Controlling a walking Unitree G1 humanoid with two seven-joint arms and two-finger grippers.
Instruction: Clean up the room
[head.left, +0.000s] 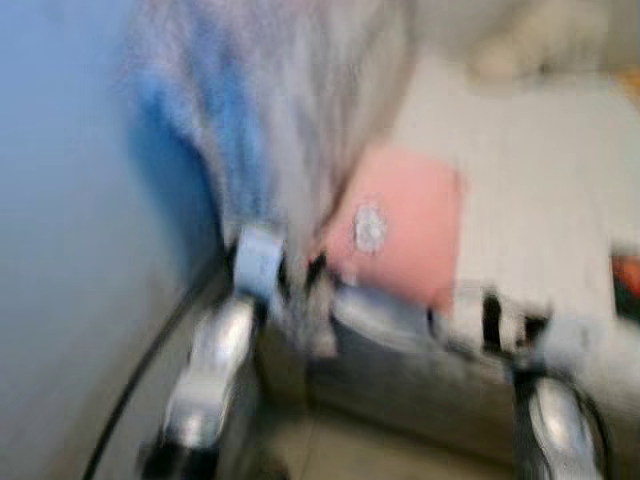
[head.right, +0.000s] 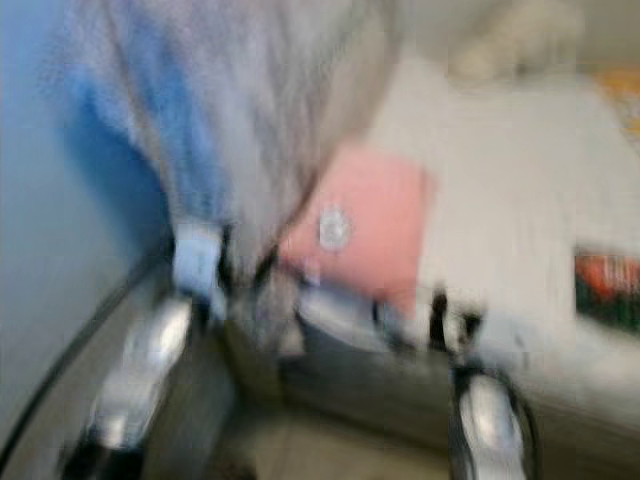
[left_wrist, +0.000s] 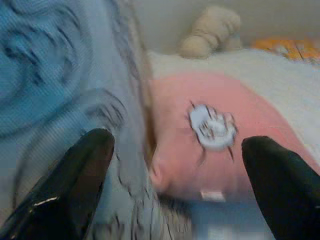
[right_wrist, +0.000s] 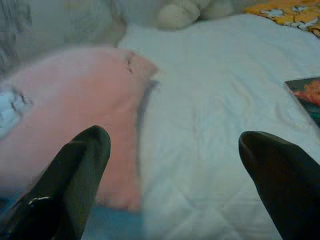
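Both hands stood with fingers spread apart, gripping nothing. Ahead of the left hand (left_wrist: 175, 190) lay a pink pillow (left_wrist: 225, 145) on the bed (right_wrist: 215, 125), a blue-grey blanket (left_wrist: 60, 90) hanging against its left finger. The right hand (right_wrist: 175, 185) faced white bedding, a book (right_wrist: 307, 95) beyond its right finger and a plush toy (left_wrist: 210, 32) farther off.

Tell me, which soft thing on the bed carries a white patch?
The pink pillow, at the bed's near edge; the beige stuffed toy by the far wall looks plain.
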